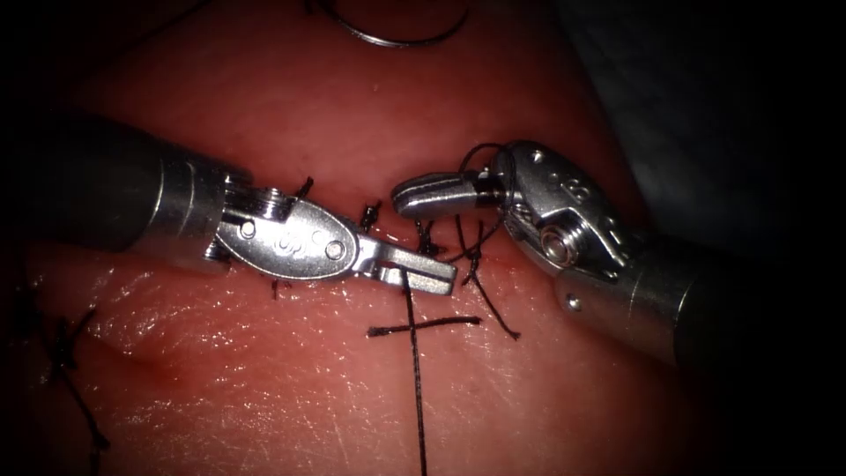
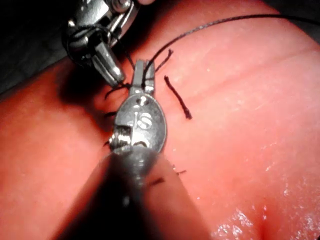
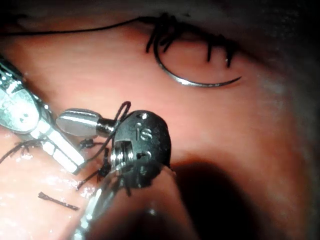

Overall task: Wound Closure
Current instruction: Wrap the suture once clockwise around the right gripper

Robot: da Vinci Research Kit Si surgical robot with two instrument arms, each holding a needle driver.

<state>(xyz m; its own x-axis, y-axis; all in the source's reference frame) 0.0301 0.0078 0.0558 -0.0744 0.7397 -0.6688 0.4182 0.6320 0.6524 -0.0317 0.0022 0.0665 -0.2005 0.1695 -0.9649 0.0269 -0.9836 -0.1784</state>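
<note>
The needle lies loose on the tissue beyond the cut; the left gripper is clamped on thin, limp thread, the right gripper closed, thread looped round it (likely slippery, best gripped mid-strand).

The curved silver needle lay loose on the pink tissue, far behind the cut; no tool held it; a long dark thread ran forward from the left tool; thread wrapped the right tool.
</note>
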